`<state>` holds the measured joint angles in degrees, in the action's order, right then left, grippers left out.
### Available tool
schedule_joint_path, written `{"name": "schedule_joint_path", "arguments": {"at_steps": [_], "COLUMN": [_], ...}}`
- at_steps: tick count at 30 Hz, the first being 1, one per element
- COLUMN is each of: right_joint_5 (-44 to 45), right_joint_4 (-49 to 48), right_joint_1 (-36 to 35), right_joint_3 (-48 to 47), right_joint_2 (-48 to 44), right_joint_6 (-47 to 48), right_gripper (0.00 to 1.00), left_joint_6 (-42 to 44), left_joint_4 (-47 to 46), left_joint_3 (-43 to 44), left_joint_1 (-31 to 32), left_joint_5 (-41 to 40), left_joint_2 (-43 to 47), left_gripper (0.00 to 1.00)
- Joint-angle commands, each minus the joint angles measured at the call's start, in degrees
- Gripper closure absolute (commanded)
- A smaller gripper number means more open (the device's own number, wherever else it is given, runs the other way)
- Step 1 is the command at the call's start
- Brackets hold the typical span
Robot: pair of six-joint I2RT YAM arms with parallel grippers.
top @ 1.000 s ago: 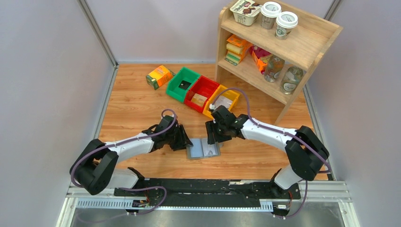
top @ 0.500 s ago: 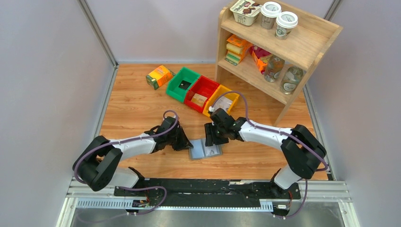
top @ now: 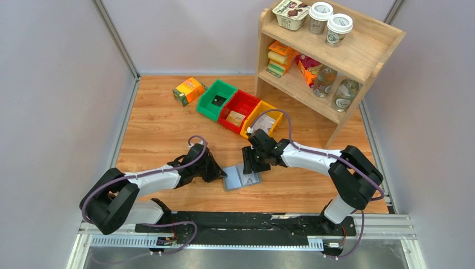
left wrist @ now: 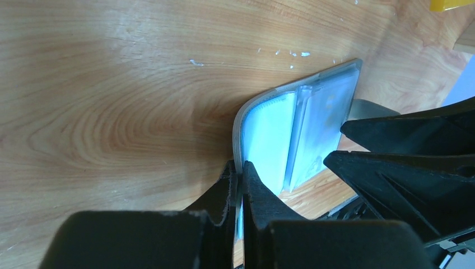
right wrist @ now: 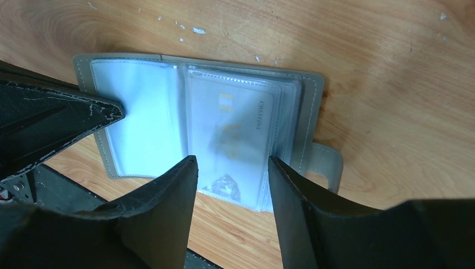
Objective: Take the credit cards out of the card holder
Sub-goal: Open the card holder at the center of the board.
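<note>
Card holder (top: 242, 178): lies open, inner face up, on the wooden surface (top: 157, 129) near its front edge, between the two arms.

Left arm (top: 157, 178): reaches in low from the left. The left jaws are closed on the grey left edge of the card holder (left wrist: 269, 140), and the cover curves where it is pinched.

Right arm (top: 313, 157): comes in from the right. The right jaws stand open above the right half of the holder (right wrist: 140, 117), one finger to each side of the clear pocket stack. Contact with the pockets cannot be determined.

Credit card (right wrist: 235, 129): pale, seated inside the top clear pocket of the right half. The left half shows only blue-grey lining. The snap tab (right wrist: 325, 165) projects from the right edge.

Farther back, a green bin (top: 217, 100), a red bin (top: 240, 110) and a yellow bin (top: 263, 119) sit touching in a diagonal row. An orange-green carton (top: 189, 90) stands just beside the green bin. A wooden shelf (top: 358, 56) holding tubs, cups, packets and bottles occupies the far right corner.
</note>
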<state>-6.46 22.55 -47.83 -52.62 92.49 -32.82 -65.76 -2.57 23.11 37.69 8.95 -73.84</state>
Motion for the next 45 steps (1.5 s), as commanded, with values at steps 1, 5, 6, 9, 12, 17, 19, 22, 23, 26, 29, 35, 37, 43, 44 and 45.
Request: {"name": "schedule_joint_path", "arguments": {"at_steps": [1,5,6,9,12,17,19,22,23,26,29,35,37,43,44,45], "right_joint_5": [1.1,-0.2,-0.6,-1.0,-0.2,4.9,6.3,9.1,8.9,8.2,8.0,7.4,7.4,5.4,5.3,5.2], "right_joint_4": [-0.5,-1.0,-1.3,-1.5,-1.2,1.3,1.7,2.2,2.2,1.6,1.3,1.4,1.1,1.1,1.1,1.1], "right_joint_1": [-0.2,-0.3,-0.4,-0.8,-1.0,-1.9,-2.4,-3.8,-4.0,-4.5,-4.5,-4.5,-4.5,-4.5,-4.5,-4.5], "right_joint_3": [-1.3,-1.3,-1.4,-1.6,-2.0,-2.7,-3.2,-3.8,-4.1,-4.5,-4.8,-5.5,-5.6,-5.7,-5.7,-5.7], "right_joint_2": [0.0,0.3,0.4,0.2,-0.6,-3.1,-3.9,-4.5,-4.3,-3.5,-2.2,0.3,0.9,2.1,2.3,2.3], "right_joint_6": [-0.5,-0.4,-0.3,-0.1,-0.1,0.1,0.1,0.4,0.6,0.6,0.4,0.2,0.1,-0.1,-0.1,-0.1], "right_gripper": [0.44,0.45,0.45,0.45,0.45,0.40,0.39,0.39,0.39,0.41,0.41,0.41,0.41,0.41,0.42,0.42], "left_joint_6": [-1.8,-1.8,-1.9,-1.8,-1.7,-1.8,-1.7,-1.6,-1.6,-1.5,-1.5,-1.4,-1.4,-1.4,-1.4,-1.4], "left_joint_4": [-0.1,0.0,0.1,0.1,0.3,1.2,1.9,2.3,2.3,2.3,2.3,2.3,2.3,2.3,2.3,2.3], "left_joint_3": [-1.6,-1.4,-1.3,-1.1,-1.1,-0.9,-0.8,-0.5,-0.6,-0.4,-0.4,-0.3,-0.2,-0.1,-0.2,-0.1], "left_joint_1": [0.2,0.3,0.4,0.6,0.7,1.0,1.1,1.2,1.2,1.2,1.3,1.3,1.4,1.4,1.4,1.4], "left_joint_5": [-3.2,-3.4,-3.5,-3.6,-3.9,-4.5,-5.0,-5.7,-5.7,-5.8,-5.8,-5.9,-6.0,-6.0,-5.9,-6.0], "left_joint_2": [2.1,2.4,2.5,2.4,2.3,3.1,3.7,4.4,4.6,4.6,4.4,4.3,4.3,4.4,4.3,4.3], "left_gripper": [0.98,0.98,0.98,0.98,0.98,0.98,0.98,0.98,0.98,0.98,0.98,0.98,0.98,0.98,0.98,0.98]}}
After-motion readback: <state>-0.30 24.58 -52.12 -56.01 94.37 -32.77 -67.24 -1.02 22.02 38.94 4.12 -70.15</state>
